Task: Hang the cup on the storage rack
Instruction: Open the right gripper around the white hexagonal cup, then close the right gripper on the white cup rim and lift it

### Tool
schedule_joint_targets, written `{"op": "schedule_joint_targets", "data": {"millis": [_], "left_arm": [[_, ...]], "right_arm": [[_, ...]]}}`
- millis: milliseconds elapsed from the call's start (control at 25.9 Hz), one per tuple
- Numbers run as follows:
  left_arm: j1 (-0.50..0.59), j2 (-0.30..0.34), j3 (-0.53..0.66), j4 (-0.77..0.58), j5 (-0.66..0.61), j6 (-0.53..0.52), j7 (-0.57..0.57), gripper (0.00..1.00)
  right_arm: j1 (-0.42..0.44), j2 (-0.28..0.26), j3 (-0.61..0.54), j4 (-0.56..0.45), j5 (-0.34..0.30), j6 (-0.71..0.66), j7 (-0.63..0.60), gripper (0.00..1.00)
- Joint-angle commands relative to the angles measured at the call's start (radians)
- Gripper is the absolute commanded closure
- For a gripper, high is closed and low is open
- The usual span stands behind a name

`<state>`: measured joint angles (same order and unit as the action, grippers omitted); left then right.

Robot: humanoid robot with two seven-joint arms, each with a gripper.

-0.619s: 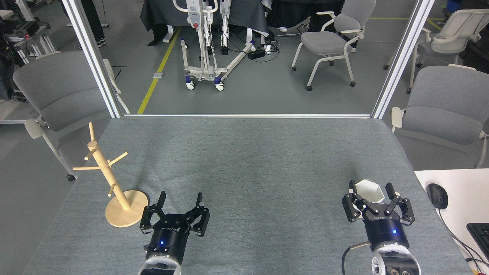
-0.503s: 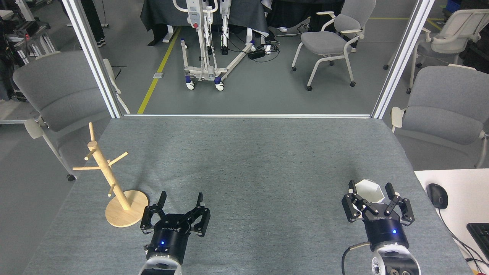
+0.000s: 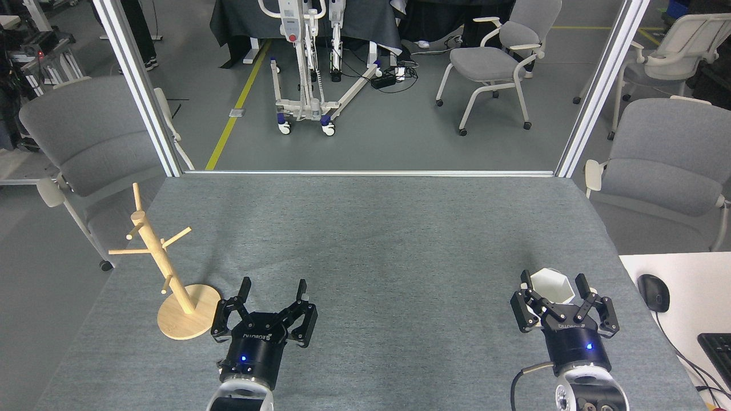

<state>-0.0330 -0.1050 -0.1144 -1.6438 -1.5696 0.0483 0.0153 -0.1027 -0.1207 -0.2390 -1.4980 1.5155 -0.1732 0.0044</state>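
The cup [image 3: 551,286] stood upright on the grey-covered table [image 3: 371,240] at the near right, its hexagonal rim facing up. The right end effector [image 3: 553,283] was spread wide; whether either dark finger touched the cup's white wall could not be told, and the cup's lower half was hidden behind the end effector's body.

At the near left stood the storage rack [image 3: 168,279], its round wooden base flat on the table and its post leaning up and to the left, with thin pegs angling out and nothing hung on them. The left end effector [image 3: 273,288] was just right of the rack's base, released, fingers parted and holding nothing.

On a white desk [image 3: 679,297] right of the table lay a black mouse [image 3: 653,292] and the corner of a keyboard [image 3: 717,348].
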Motion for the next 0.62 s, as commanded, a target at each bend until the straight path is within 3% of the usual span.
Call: {"op": "schedule_joint_targets", "data": {"millis": [0, 232, 387, 580], "left_arm": [[-0.002, 0.001, -0.001, -0.001, 0.000, 0.001, 0.008, 0.01], [-0.002, 0.001, -0.001, -0.002, 0.000, 0.007, -0.001, 0.01], [-0.002, 0.001, -0.001, 0.002, 0.000, 0.007, -0.008, 0.01], [-0.002, -0.001, -0.001, 0.006, 0.000, 0.005, -0.008, 0.01]], "right_arm": [[0.003, -0.022, -0.022, 0.002, -0.002, -0.002, 0.000, 0.00], [0.003, -0.028, -0.095, 0.056, -0.002, -0.011, -0.001, 0.00], [0.003, -0.063, -0.098, 0.128, 0.000, -0.008, -0.004, 0.00], [-0.015, -0.048, -0.097, 0.159, 0.014, 0.000, -0.011, 0.00]]}}
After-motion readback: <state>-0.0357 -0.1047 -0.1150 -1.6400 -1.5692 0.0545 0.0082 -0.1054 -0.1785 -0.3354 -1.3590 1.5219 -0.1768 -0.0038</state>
